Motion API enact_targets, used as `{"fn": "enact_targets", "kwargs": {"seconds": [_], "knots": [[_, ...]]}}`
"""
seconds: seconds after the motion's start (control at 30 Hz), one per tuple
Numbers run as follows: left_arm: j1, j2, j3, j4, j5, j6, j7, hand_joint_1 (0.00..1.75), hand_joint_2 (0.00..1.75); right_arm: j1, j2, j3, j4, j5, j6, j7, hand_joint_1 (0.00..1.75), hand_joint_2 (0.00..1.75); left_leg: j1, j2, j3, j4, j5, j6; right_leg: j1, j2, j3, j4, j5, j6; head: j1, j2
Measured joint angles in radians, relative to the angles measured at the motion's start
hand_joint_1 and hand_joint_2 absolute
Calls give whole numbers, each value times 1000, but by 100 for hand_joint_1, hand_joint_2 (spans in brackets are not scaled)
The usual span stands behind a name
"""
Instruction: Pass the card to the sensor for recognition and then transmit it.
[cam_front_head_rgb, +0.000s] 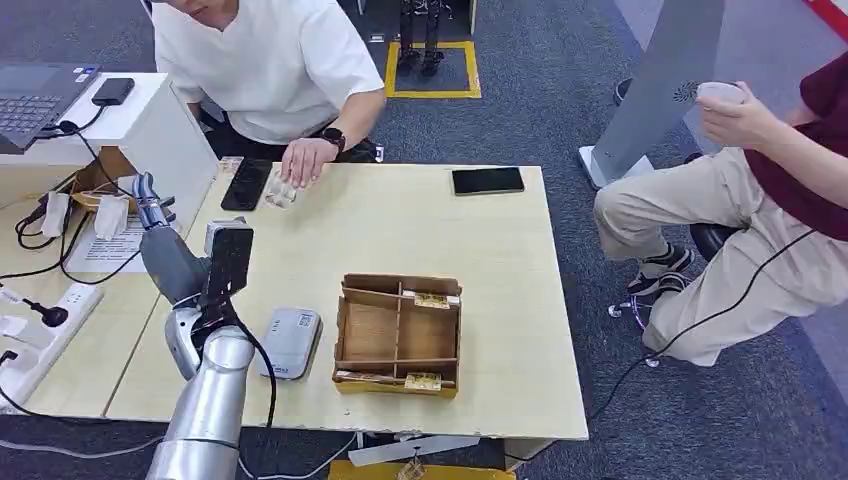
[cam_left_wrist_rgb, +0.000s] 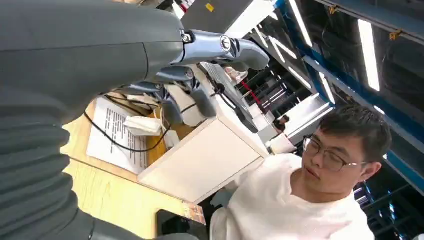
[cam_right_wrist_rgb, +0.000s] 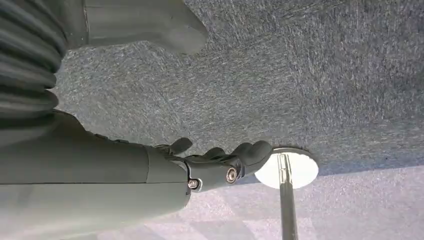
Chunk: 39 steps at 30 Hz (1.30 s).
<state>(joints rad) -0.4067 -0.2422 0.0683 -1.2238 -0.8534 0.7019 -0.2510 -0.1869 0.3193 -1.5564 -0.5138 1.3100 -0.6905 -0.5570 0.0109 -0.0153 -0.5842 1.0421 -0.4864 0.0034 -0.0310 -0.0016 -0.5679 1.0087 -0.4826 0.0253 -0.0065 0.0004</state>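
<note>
The left hand (cam_front_head_rgb: 150, 205), raised beyond the grey sensor (cam_front_head_rgb: 291, 342) with fingers apart and empty, could knock the person's hand (cam_front_head_rgb: 305, 160) on the card beside the black phone; the right hand (cam_right_wrist_rgb: 220, 162) hangs open, empty.

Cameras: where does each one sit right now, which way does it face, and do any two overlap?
Head view: high on the body, looking down at the table; left arm and left hand raised.
Left wrist view: behind the left hand, facing the person in white.
Right wrist view: behind the right hand, facing carpet.
Shared: head and left wrist views both show that person.
</note>
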Motion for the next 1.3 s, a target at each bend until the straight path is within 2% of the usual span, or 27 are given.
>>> {"fn": "enact_targets", "kwargs": {"seconds": [0.17,0.2,0.3,0.37,0.53,0.87,1.03,1.2,1.3], "knots": [[1,-4,0,0,13,0,-39,0,0,0,0,0,0,-10,0,0,0,175,0,0,0,0,0,0,0,0,0,0,0,0,0,0],[3,-5,0,-2,20,0,-47,0,175,0,0,0,0,-12,0,0,0,175,0,0,0,0,0,0,0,0,0,0,0,0,0,0],[32,-13,0,-41,96,0,-81,0,175,0,0,0,0,-35,0,-3,0,175,0,0,0,0,0,0,0,0,0,0,0,0,0,0],[61,-13,-13,-81,218,-15,-107,0,175,1,0,0,0,-69,0,-17,0,175,0,0,0,0,0,0,0,0,0,0,0,0,0,0],[159,39,-108,-220,328,-34,-141,0,175,6,0,0,0,-120,0,-39,0,175,0,0,-1,0,0,0,0,0,-1,0,-1,0,0,0],[314,146,-269,-471,407,-93,-219,0,175,17,-1,0,5,-189,0,-72,0,175,0,0,-1,0,0,0,0,0,-1,0,-1,0,0,0],[351,172,-312,-523,410,-99,-234,0,175,17,-2,0,8,-191,0,-74,0,175,0,0,-1,0,0,0,0,0,-1,0,-1,0,0,0],[401,202,-364,-573,381,-104,-296,0,175,20,-3,0,11,-211,0,-82,0,175,0,0,-1,0,0,0,0,0,-1,0,-1,0,0,0],[430,214,-404,-590,401,-118,-325,0,175,21,-5,0,13,-222,0,-86,0,175,0,0,-1,0,-1,0,0,0,-1,0,-1,0,0,0]]}}
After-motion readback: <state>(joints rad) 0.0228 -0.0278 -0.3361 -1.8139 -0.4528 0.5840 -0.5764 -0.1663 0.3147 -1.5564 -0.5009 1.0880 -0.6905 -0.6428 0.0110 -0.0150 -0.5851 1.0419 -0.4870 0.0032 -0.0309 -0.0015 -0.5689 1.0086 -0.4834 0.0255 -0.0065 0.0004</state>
